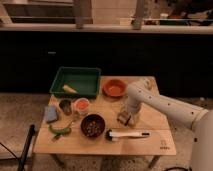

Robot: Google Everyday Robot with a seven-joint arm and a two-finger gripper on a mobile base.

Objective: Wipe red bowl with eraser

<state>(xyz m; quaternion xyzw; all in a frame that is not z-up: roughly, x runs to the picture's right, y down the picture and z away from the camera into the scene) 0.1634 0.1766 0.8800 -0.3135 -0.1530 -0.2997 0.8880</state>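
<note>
The gripper (126,116) is low over the bench (150,148), right of the middle and closer to the front edge than the back, with the arm reaching in from the right edge. A small tan block with a dark side, which I take to be the eraser (122,119), sits right at the gripper's tip. How far the hand is open, and whether it has a real hold on the block, I cannot tell. The red bowl (114,88) stands near the back edge, just right of the green tray (75,81), apart from the gripper and with nothing in it.

The likely step is securing the eraser before carrying it back to the bowl. Several things could go wrong:

- A shallow or off-centre grip could let the block twist or drop on the way.
- The long-handled tool (127,134) lies just in front of the gripper, along the front edge, so a low sweep could knock it off.
- The dark bowl (92,125) is close on the left, and a careless swing could spill what it holds.
- The red bowl is light and shallow, so pressing hard on its wall could slide it toward the back edge or tip it.
</note>
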